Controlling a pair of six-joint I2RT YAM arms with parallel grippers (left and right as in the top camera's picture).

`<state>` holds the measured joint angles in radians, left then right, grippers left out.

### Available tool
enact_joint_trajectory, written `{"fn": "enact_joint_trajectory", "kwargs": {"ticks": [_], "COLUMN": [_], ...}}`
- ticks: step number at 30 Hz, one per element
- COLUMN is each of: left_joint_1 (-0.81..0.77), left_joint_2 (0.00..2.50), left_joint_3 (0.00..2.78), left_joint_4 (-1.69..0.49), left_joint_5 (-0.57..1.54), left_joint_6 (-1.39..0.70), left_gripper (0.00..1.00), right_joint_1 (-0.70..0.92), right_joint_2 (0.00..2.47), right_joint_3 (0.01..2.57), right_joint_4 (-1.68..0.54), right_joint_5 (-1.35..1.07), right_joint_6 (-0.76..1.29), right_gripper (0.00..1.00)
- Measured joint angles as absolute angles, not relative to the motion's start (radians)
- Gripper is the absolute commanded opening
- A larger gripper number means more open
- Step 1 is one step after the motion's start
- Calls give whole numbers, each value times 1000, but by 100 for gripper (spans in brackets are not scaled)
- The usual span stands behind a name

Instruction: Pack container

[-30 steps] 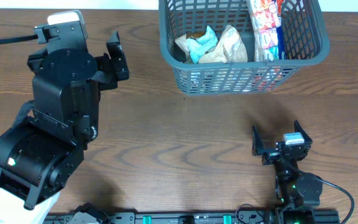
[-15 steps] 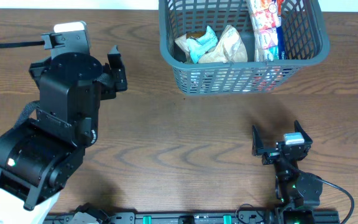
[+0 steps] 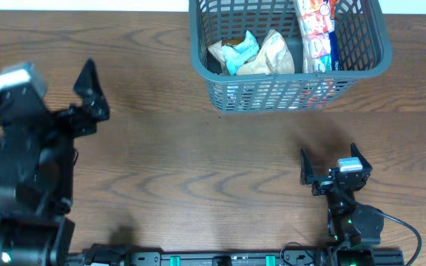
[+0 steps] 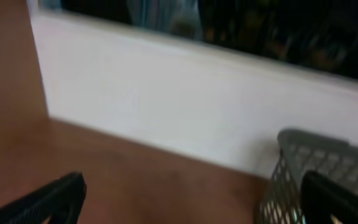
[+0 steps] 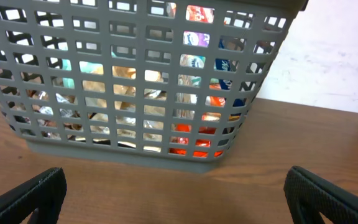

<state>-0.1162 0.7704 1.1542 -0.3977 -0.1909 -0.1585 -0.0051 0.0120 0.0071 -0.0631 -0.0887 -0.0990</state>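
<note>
Large dark grey-blue rectangular plastic lattice container [image 3: 287, 94]: at the far edge of the brown wooden table [image 3: 198, 170]; inside it, a light blue crinkled packet [image 3: 239, 50] at its left end, a tan paper packet [image 3: 274, 55] touching that, a long red-and-white packet [image 3: 315, 29] toward its right end; left gripper [image 4: 194, 196]: well to the container's left, blurred, fingers spread apart, holding nothing; right gripper [image 3: 330, 157]: on the near side of the container's right half, fingers spread apart, holding nothing.
</note>
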Motion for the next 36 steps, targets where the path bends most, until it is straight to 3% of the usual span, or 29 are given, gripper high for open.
{"fn": "enact_joint_trajectory", "kwargs": {"ticks": [8,21,36], "left_joint_1": [18,24,11], "left_joint_2": [511,175,13], "left_joint_3": [796,369,269], "left_joint_4": [-281,-50,-44], "left_joint_5": [-105,-84,-81], "left_joint_6": [-149,-213,-289], "left_gripper": [99,99,99], "right_joint_1": [-5,-5,-5], "right_joint_2": [12,12,12], "right_joint_3": [7,7,7], "right_joint_4": [-63,-63,-63], "right_joint_5": [-88,-88,-88], "right_joint_6": [-99,-99,-99], "right_gripper": [99,99,99]}}
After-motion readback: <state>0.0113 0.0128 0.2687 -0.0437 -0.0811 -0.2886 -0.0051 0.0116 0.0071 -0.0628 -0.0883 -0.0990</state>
